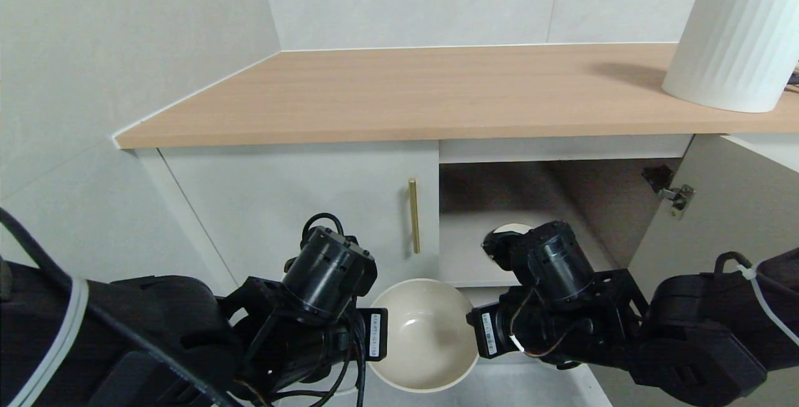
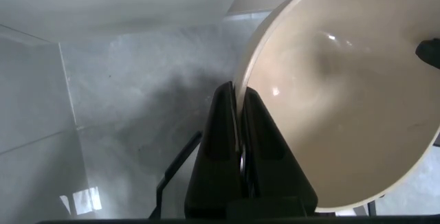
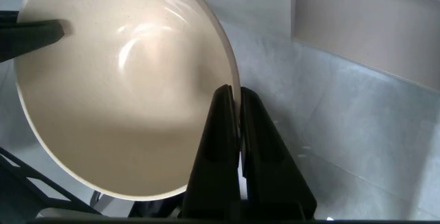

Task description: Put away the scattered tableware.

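A cream bowl [image 1: 421,335] hangs between my two arms, low in front of the cabinet. My left gripper [image 2: 239,124] is shut on the bowl [image 2: 344,93] at its rim on my left side. On the opposite rim my right gripper [image 3: 234,114] is shut as well, its fingers pinching the bowl [image 3: 124,80] edge. In the head view the left gripper [image 1: 377,332] and right gripper [image 1: 474,332] sit at either side of the bowl. Behind the right wrist, a pale round dish [image 1: 509,230] peeks out on the shelf inside the open cabinet; most of it is hidden.
The wooden countertop [image 1: 437,92] runs above, with a white ribbed vessel [image 1: 736,32] at its right end. The left cabinet door [image 1: 299,207] with a brass handle [image 1: 413,215] is closed. The right door [image 1: 718,207] stands swung open, exposing the compartment [image 1: 549,207].
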